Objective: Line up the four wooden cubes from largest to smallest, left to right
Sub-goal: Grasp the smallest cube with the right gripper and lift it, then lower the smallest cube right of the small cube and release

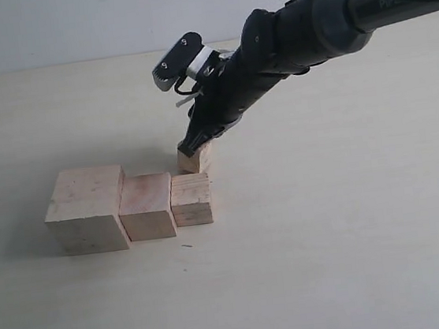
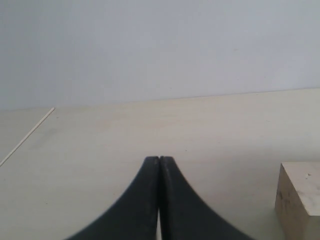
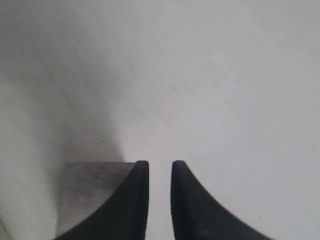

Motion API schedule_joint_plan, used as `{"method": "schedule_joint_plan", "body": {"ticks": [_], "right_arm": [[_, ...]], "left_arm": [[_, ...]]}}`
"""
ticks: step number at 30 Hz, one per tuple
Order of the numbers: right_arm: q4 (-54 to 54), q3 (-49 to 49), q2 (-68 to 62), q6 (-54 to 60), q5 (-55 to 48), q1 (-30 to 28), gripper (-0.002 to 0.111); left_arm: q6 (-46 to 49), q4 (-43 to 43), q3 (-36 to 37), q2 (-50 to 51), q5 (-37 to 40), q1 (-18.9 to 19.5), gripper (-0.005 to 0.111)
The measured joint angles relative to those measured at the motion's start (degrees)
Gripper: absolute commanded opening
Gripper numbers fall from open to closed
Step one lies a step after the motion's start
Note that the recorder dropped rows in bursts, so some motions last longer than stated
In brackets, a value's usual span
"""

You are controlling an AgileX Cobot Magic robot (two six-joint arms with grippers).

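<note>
Three wooden cubes stand side by side in a row in the exterior view: the largest cube on the left, the second cube in the middle, the third cube on the right. The smallest cube sits just behind the third one. My right gripper reaches down onto it. In the right wrist view the right gripper stands slightly open with nothing between its fingers, and a cube lies against the outside of one finger. My left gripper is shut and empty, with a wooden cube off to its side.
The pale tabletop stretches to a far edge against a light wall. The black right arm comes in over the table from the upper right. The left arm does not show in the exterior view.
</note>
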State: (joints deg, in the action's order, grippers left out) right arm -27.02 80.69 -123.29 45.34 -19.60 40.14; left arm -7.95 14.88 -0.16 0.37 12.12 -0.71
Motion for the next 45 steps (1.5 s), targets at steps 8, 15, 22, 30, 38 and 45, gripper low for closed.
{"method": "schedule_joint_plan", "body": {"ticks": [8, 15, 22, 30, 38, 45], "right_arm": [[0.2, -0.2, 5.8, -5.8, -1.0, 0.0, 0.068], [-0.2, -0.2, 5.1, -8.0, -7.5, 0.2, 0.077], [0.0, -0.2, 2.0, -8.1, -7.7, 2.0, 0.077], [1.9, -0.2, -0.4, -8.1, -4.6, 2.0, 0.072], [7.7, -0.2, -0.3, -8.1, -4.0, 2.0, 0.004], [18.4, -0.2, 13.0, -11.0, -14.4, 2.0, 0.000]], "left_arm": [[0.0, 0.0, 0.0, 0.0, 0.0, 0.0, 0.000], [0.0, 0.0, 0.0, 0.0, 0.0, 0.0, 0.000], [0.0, 0.0, 0.0, 0.0, 0.0, 0.0, 0.000], [0.0, 0.0, 0.0, 0.0, 0.0, 0.0, 0.000], [0.0, 0.0, 0.0, 0.0, 0.0, 0.0, 0.000], [0.0, 0.0, 0.0, 0.0, 0.0, 0.0, 0.000]]}}
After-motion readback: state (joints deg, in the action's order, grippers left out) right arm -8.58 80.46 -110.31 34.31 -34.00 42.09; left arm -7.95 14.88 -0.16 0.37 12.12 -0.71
